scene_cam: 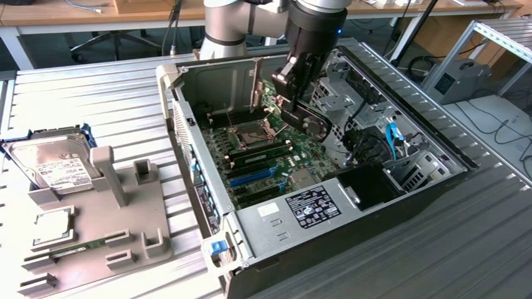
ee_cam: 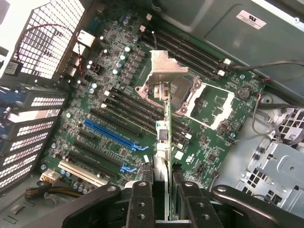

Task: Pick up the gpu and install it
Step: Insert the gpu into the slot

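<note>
Gripper (ee_cam: 164,195): is clamping the gpu (ee_cam: 167,118), seen edge-on between its fingers.
Gpu place: is hanging above the motherboard (scene_cam: 258,156) inside the open case (scene_cam: 275,232), upper middle of the exterior view.
Handling: probably light, stiff and fragile; gripping its faces to one side is sparing the fan.

Hard drive (scene_cam: 52,163), processor chip (scene_cam: 52,225), memory stick (scene_cam: 83,246) on grey fixture (scene_cam: 133,212) beside open case (scene_cam: 266,240).

Edge-on, the gpu (ee_cam: 167,118) hides both faces — its near end buried between the fingers (ee_cam: 141,204) of the hand (ee_cam: 164,183).
</note>
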Action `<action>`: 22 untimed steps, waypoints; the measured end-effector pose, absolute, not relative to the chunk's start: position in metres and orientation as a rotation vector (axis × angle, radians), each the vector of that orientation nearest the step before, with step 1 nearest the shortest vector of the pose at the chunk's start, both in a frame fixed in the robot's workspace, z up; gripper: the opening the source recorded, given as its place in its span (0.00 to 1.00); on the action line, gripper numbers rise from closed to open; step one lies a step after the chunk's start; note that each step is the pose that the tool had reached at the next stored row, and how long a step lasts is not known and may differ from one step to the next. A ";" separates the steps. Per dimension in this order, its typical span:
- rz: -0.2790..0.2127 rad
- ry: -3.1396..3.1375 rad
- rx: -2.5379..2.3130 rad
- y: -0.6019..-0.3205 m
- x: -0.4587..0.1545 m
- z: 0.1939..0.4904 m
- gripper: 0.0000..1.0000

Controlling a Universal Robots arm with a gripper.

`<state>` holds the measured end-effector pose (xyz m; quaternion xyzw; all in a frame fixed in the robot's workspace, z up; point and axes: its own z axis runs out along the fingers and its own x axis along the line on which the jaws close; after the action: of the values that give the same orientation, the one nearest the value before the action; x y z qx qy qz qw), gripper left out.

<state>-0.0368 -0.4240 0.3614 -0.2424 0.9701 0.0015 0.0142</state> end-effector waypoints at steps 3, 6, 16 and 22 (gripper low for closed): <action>0.005 3.018 -0.762 -0.424 -0.037 0.361 0.26; 0.005 3.016 -0.773 -0.424 -0.037 0.361 0.26; 0.005 3.008 -0.804 -0.424 -0.037 0.361 0.26; 0.006 3.003 -0.821 -0.424 -0.037 0.361 0.26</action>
<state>-0.0368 -0.4240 0.3610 -0.2636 0.9645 0.0018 0.0142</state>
